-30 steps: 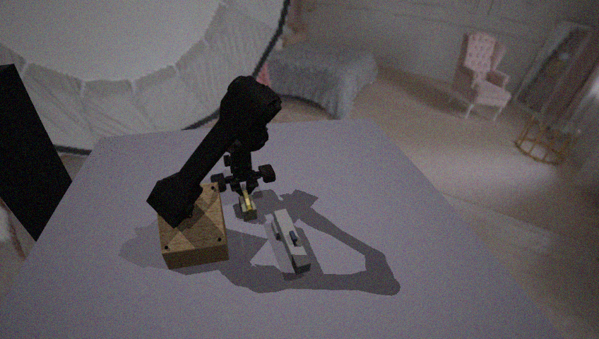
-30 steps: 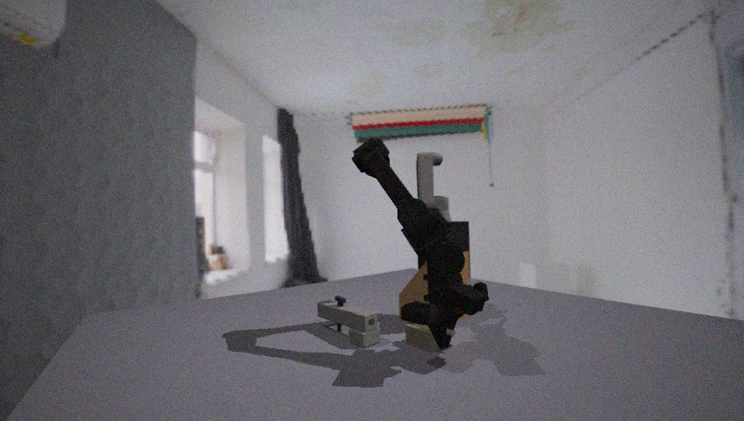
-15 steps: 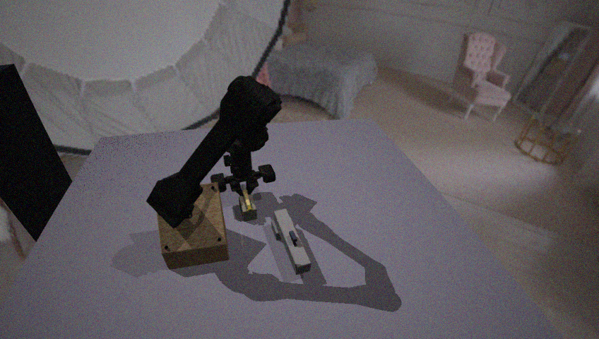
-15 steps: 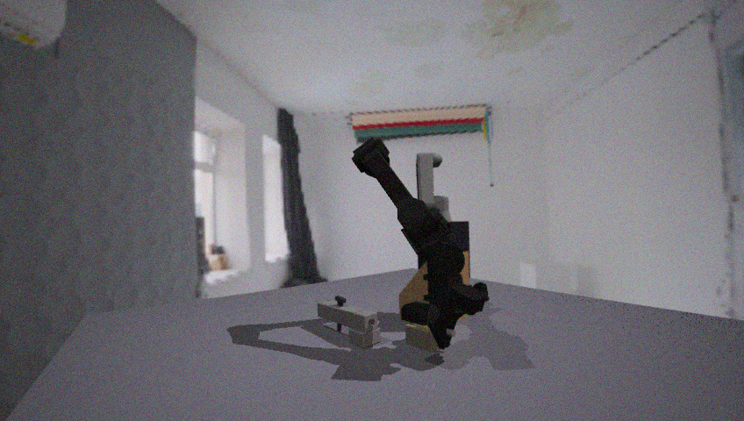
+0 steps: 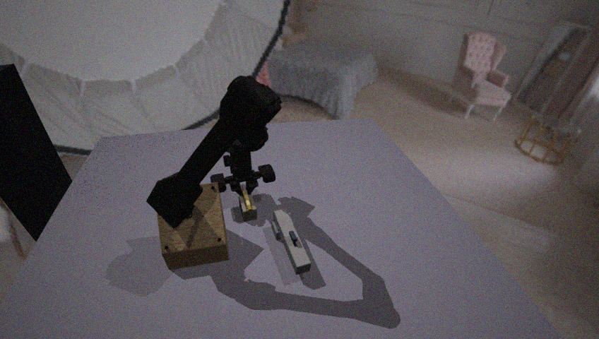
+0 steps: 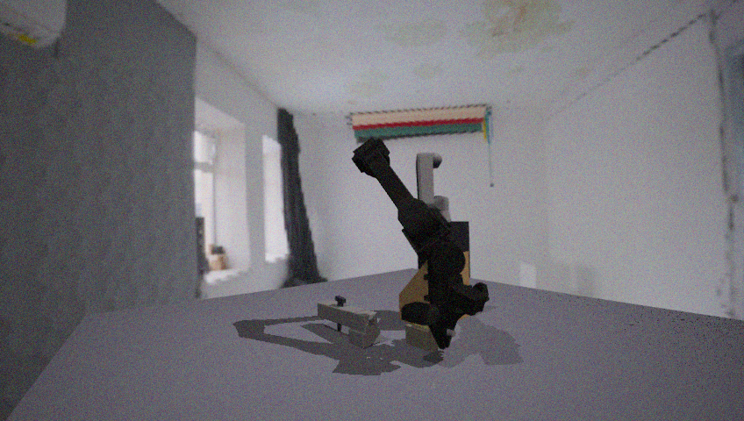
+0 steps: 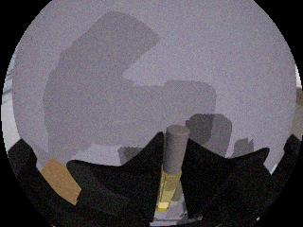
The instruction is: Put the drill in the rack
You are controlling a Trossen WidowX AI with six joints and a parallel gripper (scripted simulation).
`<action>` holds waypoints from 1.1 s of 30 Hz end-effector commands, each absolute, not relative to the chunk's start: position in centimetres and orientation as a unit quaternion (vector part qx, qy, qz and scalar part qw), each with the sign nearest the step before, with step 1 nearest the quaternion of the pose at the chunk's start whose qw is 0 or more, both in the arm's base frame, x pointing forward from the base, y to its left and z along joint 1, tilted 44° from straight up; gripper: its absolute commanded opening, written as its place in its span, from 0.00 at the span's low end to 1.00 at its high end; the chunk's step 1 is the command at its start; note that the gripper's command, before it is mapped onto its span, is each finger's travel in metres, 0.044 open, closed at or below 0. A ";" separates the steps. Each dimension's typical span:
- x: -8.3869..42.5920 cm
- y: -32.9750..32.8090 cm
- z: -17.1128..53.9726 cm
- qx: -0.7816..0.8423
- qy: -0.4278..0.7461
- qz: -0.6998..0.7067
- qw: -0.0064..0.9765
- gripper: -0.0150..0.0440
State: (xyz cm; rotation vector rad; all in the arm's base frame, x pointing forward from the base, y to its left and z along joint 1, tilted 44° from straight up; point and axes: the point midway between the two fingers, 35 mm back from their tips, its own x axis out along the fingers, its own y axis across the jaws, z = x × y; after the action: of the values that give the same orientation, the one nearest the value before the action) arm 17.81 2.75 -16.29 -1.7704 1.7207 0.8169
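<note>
The drill (image 5: 248,202) (image 7: 175,153), a grey cylinder with a yellow section, is at the rack (image 5: 248,215) (image 6: 418,337), the small block; whether it bears fully on it I cannot tell. The gripper (image 5: 246,188) (image 6: 443,345) (image 7: 167,136) is clamped on the drill, a finger to each side. Just beside the rack is the wooden block (image 5: 216,227) (image 6: 411,295) (image 7: 62,182) near the arm's foot. On the other side, apart from the drill, the long pale housing (image 5: 299,256) (image 6: 344,314) sits on the worktop (image 5: 378,188) (image 6: 209,365) (image 7: 237,47), its dark key (image 5: 293,237) (image 6: 339,300) standing above its top.

Freeing and pulling look done; laying down seems in hand. Next, settle the drill squarely, part the fingers evenly and lift straight away; a sideways drag could roll it off.
</note>
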 end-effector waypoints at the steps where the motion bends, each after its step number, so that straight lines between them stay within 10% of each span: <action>1: 17.7 2.7 -16.3 -0.655 0.639 0.303 0.266 0.39; 15: 17.8 2.9 -16.1 -0.655 0.640 0.303 0.266 1.00; 33: 17.8 8.2 -10.6 -0.652 0.645 0.300 0.263 1.00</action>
State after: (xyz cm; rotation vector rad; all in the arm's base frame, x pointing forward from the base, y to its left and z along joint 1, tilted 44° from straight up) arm 17.42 7.00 -11.26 -1.7759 1.7558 0.8144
